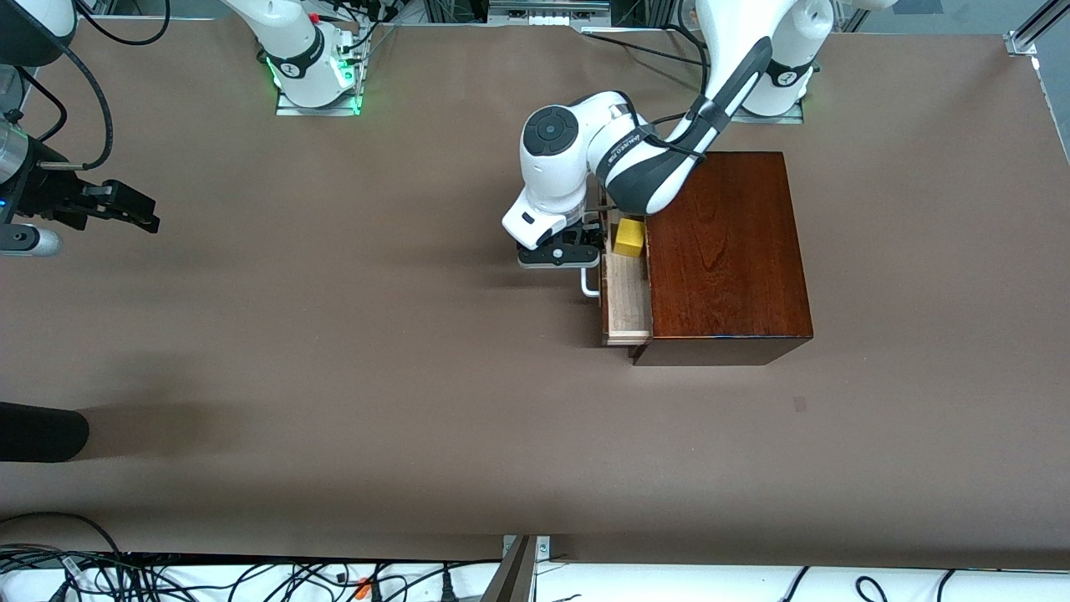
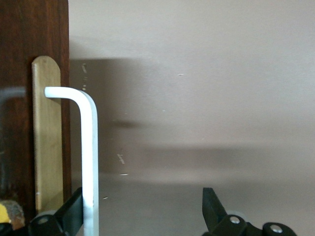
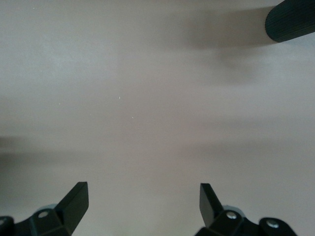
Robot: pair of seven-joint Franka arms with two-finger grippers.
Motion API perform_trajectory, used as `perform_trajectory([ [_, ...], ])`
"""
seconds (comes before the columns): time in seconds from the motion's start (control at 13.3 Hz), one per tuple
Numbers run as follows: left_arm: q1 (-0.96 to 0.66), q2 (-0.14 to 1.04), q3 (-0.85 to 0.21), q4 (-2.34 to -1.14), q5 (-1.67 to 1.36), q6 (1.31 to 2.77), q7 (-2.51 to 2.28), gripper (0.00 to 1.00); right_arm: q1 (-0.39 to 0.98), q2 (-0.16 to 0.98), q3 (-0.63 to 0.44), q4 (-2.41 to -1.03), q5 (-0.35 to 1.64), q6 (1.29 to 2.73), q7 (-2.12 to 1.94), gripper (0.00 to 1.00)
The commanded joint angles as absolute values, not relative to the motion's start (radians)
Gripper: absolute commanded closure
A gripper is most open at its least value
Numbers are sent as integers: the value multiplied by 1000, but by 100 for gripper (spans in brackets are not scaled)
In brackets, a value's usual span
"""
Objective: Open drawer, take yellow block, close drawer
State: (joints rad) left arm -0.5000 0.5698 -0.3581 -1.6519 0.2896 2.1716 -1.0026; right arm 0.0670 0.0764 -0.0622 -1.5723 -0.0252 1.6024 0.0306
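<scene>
Front view: the drawer (image 1: 627,297) stands partly pulled out of the box (image 1: 726,251), which sits toward the left arm's end of the table (image 1: 334,376). The yellow block (image 1: 629,237) lies in it. The left gripper (image 1: 585,255) is at the white handle (image 1: 590,280).

Left wrist view: its fingers (image 2: 212,201) are spread wide, the handle (image 2: 88,157) just inside one finger, nothing gripped.

Right wrist view: the right gripper (image 3: 142,201) waits open and empty above the table.

drawer (image 1: 627,293): my left arm covers its end nearest the bases; only a strip of tray shows beside the box (image 1: 723,259).
yellow block (image 1: 629,237): in plain view beside my left wrist.
handle (image 2: 88,157): cut off by my left wrist view's edge.
right pincer (image 1: 125,205): my arm runs off the front view's edge.
</scene>
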Motion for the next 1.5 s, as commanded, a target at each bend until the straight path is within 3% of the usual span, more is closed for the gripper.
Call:
perform_trajectory([
  [0.0,-528,606,-361,-1609,241,2238,-1031,0,60,67,-54,-1575,-25,1612,37,0],
  [0.75,-543,597,-360,-1591,252,2220,-1017,0,60,67,-54,-1575,-28,1612,35,0],
  [1.05,-543,572,-364,-1574,307,2070,-1015,0,60,68,-54,-1575,-28,1612,35,0],
  [1.43,-534,526,-362,-1404,289,1795,-948,0,60,67,-54,-1575,-28,1612,35,0],
])
